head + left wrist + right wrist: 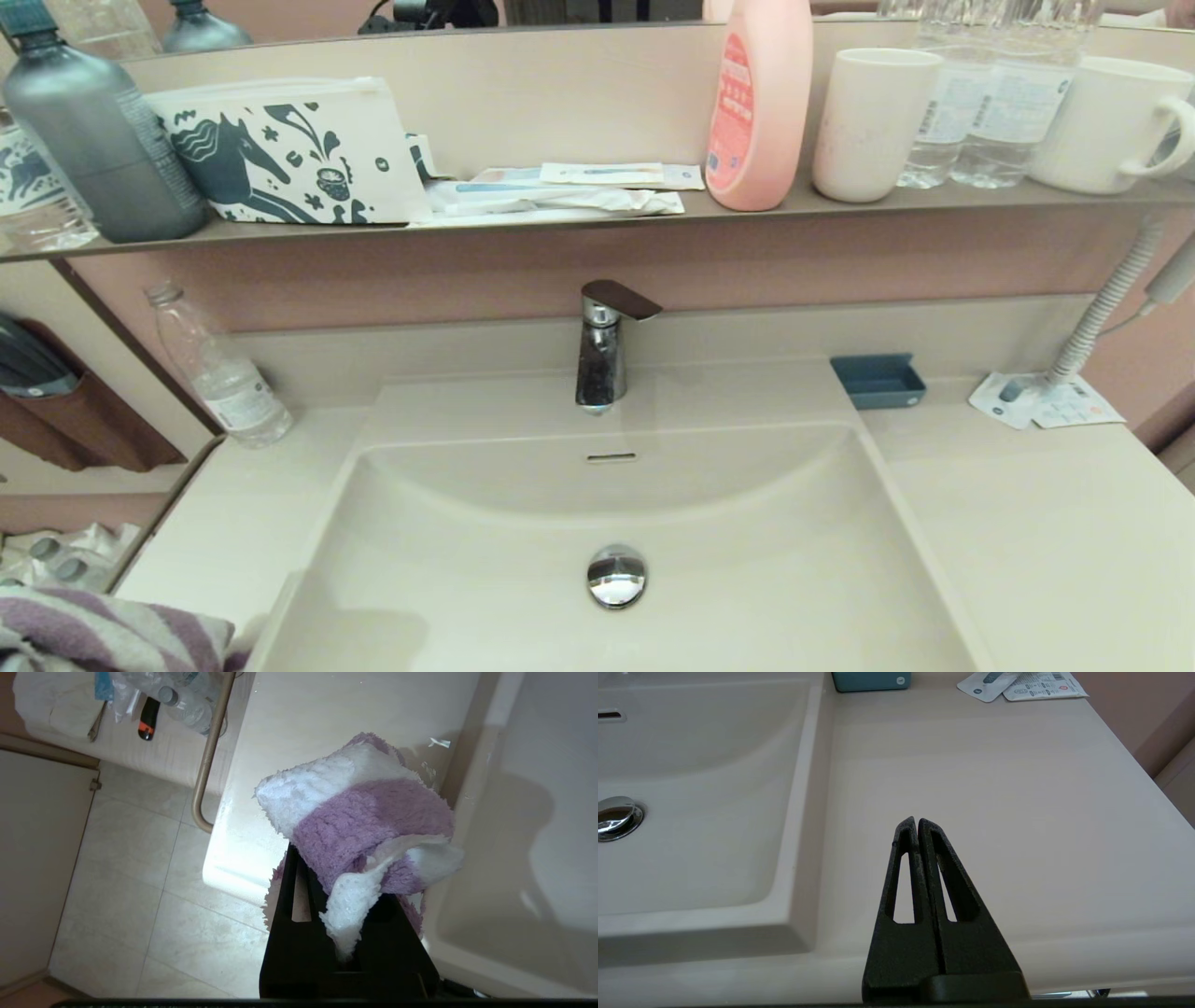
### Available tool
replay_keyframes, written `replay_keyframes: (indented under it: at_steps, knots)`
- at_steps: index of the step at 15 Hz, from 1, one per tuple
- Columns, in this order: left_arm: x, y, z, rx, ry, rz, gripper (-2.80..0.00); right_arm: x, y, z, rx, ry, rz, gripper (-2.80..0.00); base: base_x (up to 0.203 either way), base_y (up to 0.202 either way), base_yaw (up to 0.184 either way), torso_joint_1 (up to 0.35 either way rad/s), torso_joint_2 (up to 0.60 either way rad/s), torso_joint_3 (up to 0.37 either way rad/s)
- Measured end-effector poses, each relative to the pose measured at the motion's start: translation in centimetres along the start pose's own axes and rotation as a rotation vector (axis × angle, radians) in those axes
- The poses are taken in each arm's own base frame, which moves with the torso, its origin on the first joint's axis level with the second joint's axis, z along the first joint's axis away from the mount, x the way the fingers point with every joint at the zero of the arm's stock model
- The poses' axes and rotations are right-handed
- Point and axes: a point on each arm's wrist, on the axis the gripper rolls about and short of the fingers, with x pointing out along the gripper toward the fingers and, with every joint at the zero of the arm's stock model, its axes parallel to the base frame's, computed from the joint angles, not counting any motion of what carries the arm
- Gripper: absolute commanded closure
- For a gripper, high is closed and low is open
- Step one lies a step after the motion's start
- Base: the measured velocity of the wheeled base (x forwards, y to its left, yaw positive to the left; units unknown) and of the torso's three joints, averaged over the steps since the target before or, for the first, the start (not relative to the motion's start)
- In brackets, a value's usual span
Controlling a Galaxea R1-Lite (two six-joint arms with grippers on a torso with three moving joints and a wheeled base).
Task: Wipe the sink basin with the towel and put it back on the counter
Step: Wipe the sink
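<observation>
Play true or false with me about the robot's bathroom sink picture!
1. The left tool is holding the purple and white towel. True.
2. The towel is lying inside the sink basin. False: it is held up over the counter's near left corner, beside the basin.
3. The right tool is wide open. False: its fingers are pressed together, holding nothing, over the counter to the right of the basin.
4. A pink bottle stands on the shelf above the faucet. True.
5. The drain plug is blue. False: it is shiny chrome.
</observation>
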Motion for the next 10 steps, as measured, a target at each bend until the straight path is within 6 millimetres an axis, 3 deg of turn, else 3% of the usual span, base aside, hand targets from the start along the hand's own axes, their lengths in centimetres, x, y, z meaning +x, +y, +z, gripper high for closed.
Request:
replay_keyframes:
  at_steps: [2,3,10]
  knots:
    - [0.88,-0.27,-0.52,-0.001,-0.024,-0.024,0.0,0.0,0.0,0.0,0.0,0.0,0.0,0.0,0.0,0.0,0.0,0.0,0.0,0.0]
    - [1.04,-0.38,-0.75,0.003,-0.019,-0.05,-2.8,0.0,0.0,0.0,0.0,0.0,0.0,0.0,0.0,0.0,0.0,0.0,0.0,0.0]
    - [0.99,-0.39,-0.63,0.009,-0.025,-0.06,-2.8,0.0,0.0,0.0,0.0,0.0,0.0,0.0,0.0,0.0,0.0,0.0,0.0,0.0]
